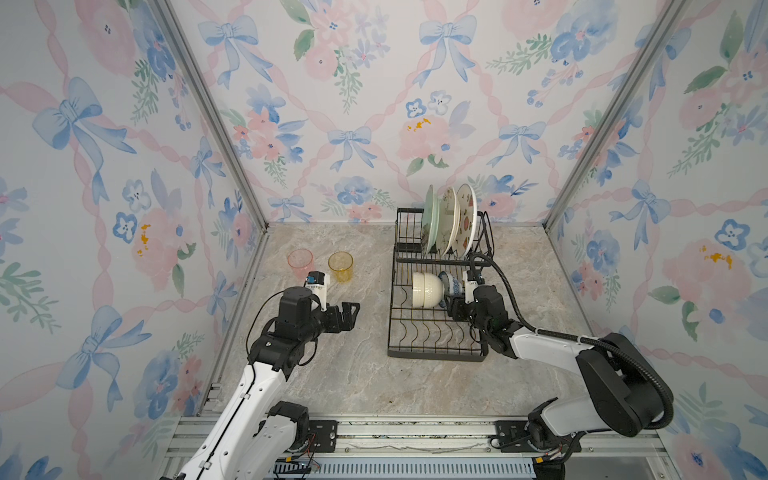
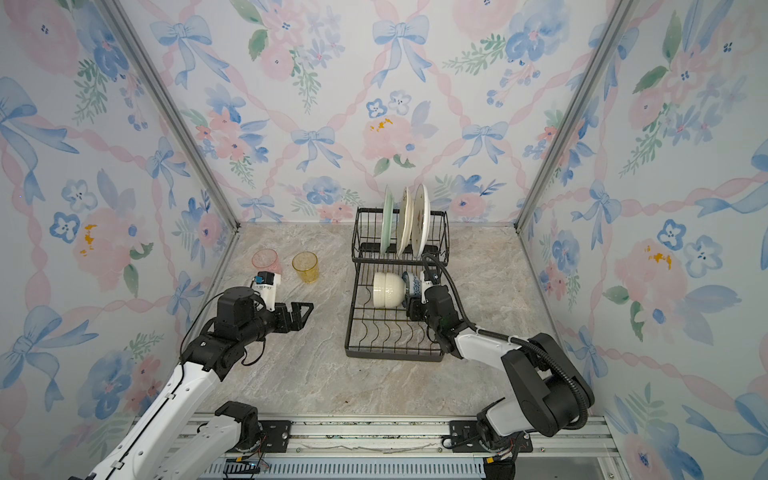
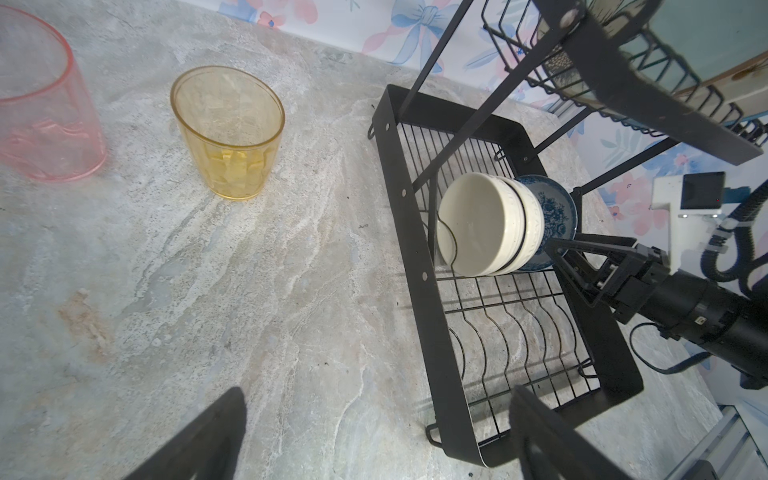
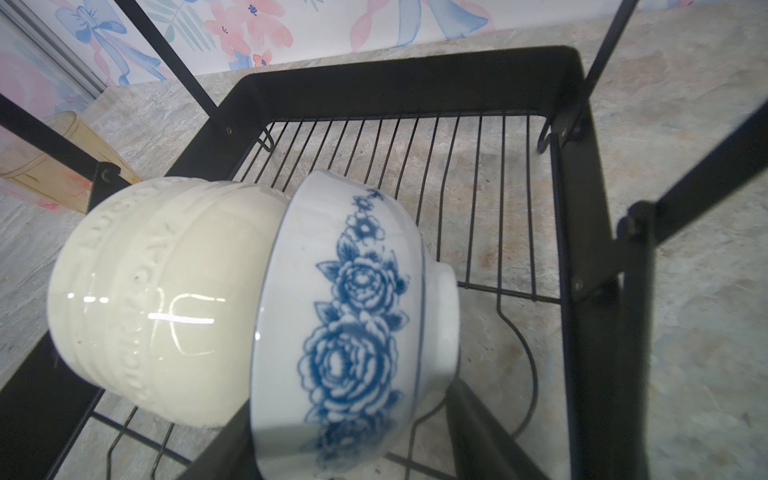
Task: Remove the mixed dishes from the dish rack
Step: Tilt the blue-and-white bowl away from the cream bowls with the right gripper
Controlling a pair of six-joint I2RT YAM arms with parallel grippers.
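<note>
The black wire dish rack [image 1: 432, 354] stands right of centre. Its upper shelf holds a mint-green plate [image 1: 431, 220] and two cream plates [image 1: 449, 220] on edge. On the lower tray, nested cream bowls [image 1: 427, 289] lie on their side with a blue-patterned bowl [image 4: 353, 316] leaning against them. My right gripper [image 4: 351, 399] is part open around the blue-patterned bowl, one finger at its rim and one at its foot. The pink tumbler [image 1: 300, 262] and amber tumbler [image 1: 340, 266] stand upright on the table at the left. My left gripper [image 1: 353, 309] hovers open and empty near them.
Floral walls close in the marble table [image 1: 332, 374] on three sides. The rack's upper shelf and its slanted struts [image 4: 174, 62] hang over the right gripper. A metal rail [image 1: 415, 430] with both arm bases runs along the front edge.
</note>
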